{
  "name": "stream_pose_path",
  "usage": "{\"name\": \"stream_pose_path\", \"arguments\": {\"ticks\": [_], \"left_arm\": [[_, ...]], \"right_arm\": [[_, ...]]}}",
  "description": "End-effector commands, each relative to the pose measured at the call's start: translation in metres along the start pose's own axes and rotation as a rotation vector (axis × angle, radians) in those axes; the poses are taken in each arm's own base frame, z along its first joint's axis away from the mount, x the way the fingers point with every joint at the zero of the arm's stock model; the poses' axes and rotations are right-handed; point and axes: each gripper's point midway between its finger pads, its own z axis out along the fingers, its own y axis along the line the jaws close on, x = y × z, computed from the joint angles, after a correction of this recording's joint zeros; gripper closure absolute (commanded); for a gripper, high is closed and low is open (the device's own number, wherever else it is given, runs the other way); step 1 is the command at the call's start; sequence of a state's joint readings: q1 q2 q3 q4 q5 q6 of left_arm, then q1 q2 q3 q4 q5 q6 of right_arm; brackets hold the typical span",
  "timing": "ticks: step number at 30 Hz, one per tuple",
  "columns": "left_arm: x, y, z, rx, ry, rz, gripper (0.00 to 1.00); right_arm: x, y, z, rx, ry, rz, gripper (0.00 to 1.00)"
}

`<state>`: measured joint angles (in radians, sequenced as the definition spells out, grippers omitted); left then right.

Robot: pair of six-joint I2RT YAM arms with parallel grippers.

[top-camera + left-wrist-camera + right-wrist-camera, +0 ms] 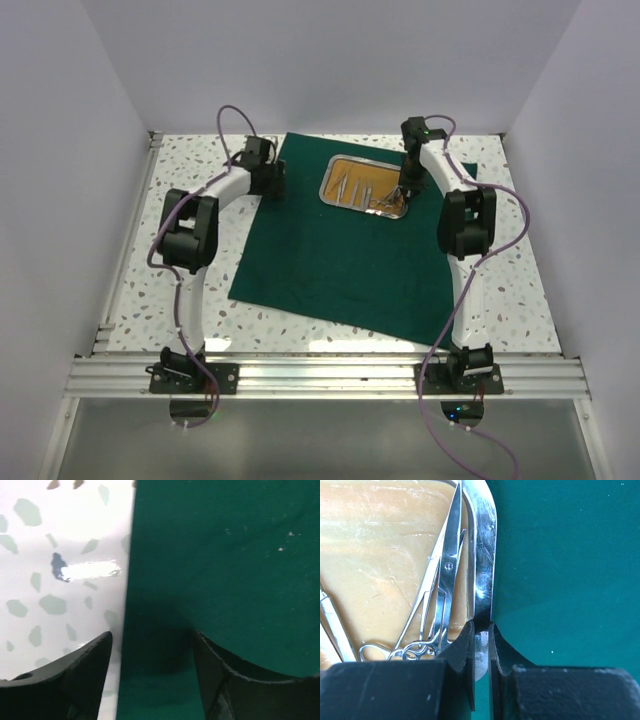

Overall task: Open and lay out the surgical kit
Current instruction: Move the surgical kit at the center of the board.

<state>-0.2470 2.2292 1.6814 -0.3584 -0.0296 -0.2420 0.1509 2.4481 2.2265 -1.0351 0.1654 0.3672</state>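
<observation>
The dark green cloth wrap (340, 250) lies spread flat on the table. The steel tray (333, 166) with tan-gold lining sits on its far part. Silver scissors (445, 580) and forceps (422, 610) lie in the tray along its right wall; another silver tool (332, 630) shows at the left. My right gripper (481, 628) is shut on the tray's right rim (482, 575), one finger inside, one outside. My left gripper (152, 642) is open and empty, low over the cloth's left edge (131, 555); it also shows in the top view (270, 180).
The speckled white table (190, 300) surrounds the cloth. White walls close in the back and both sides. An aluminium rail (330, 375) runs along the near edge with both arm bases on it.
</observation>
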Motion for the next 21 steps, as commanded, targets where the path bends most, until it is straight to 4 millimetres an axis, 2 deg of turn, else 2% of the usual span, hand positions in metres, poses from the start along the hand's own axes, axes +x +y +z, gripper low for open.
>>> {"name": "stream_pose_path", "arguments": {"ticks": [1,3,6,7,8,12,18,19,21], "left_arm": [[0.053,-0.016,0.019,-0.037,0.146,0.087,0.33],[0.065,-0.016,0.023,-0.038,0.174,0.067,0.46],[0.079,-0.012,0.026,-0.055,0.208,0.052,0.74],[0.077,-0.013,0.026,-0.052,0.198,0.052,0.9],[0.077,-0.012,0.026,-0.06,0.197,0.05,1.0],[0.073,0.001,0.019,-0.114,0.201,0.018,1.0],[0.081,0.048,-0.007,-0.2,0.243,-0.071,1.0],[0.09,0.06,-0.01,-0.215,0.264,-0.087,1.0],[0.089,0.07,-0.02,-0.231,0.258,-0.094,1.0]], "right_arm": [[-0.005,-0.011,-0.034,0.031,-0.032,-0.039,1.0],[-0.005,-0.011,-0.034,0.028,-0.029,-0.036,1.0],[-0.002,-0.012,-0.03,0.033,-0.023,-0.044,1.0],[-0.002,-0.012,-0.03,0.036,-0.021,-0.046,1.0],[0.0,-0.013,-0.027,0.039,-0.015,-0.052,1.0],[-0.003,-0.018,-0.025,0.048,-0.016,-0.051,1.0],[-0.018,-0.028,-0.022,0.064,-0.036,-0.035,1.0],[-0.02,-0.03,-0.022,0.065,-0.04,-0.031,1.0],[-0.027,-0.035,-0.02,0.068,-0.05,-0.021,1.0]]}}
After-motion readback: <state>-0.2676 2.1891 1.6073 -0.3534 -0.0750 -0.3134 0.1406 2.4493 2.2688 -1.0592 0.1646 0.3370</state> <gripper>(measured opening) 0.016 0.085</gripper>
